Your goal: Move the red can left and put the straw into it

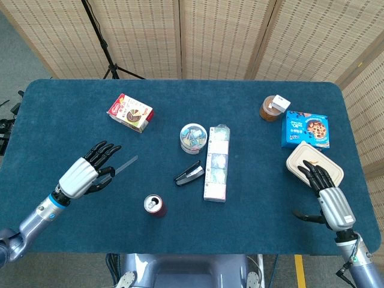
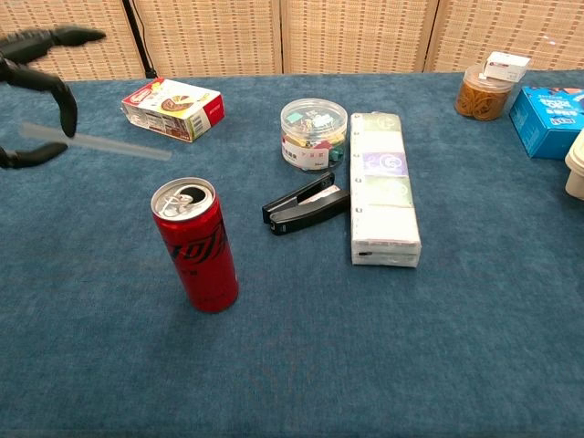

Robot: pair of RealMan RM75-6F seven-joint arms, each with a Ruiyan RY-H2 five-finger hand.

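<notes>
The left hand [image 1: 83, 174] hangs above the surface [image 1: 72, 114] with the straw [image 2: 96, 142] pinched between thumb and fingers [image 2: 62, 99], the straw lying roughly level and pointing toward 3 o'clock. The can [image 2: 195, 245] stands upright with its tab hole open, at about 4 o'clock from that hand in the head view and clear of it. Judging by this, the straw-carrying step is in hand; whether the can already sits far enough left I cannot tell. The next move calls for tipping the straw toward vertical and bringing its free end over the small opening in the can top (a narrow target, so the angle matters more than speed), with a light touch so the can is not knocked over. The right hand [image 1: 329, 197] is far off at 3 o'clock near the surface edge, fingers spread and holding nothing, close by a beige lidded box [image 1: 313, 162]. Nothing lies between straw and can. The nearest clutter is a black stapler [image 2: 306, 203] at 2 o'clock from the can, then a long tissue pack [image 2: 384, 188] and a round tub [image 2: 313, 133] of clips beyond it; a snack box [image 2: 173, 108] sits at 12 o'clock, a brown jar [image 1: 271, 108] and blue biscuit box [image 1: 305, 129] far right.
</notes>
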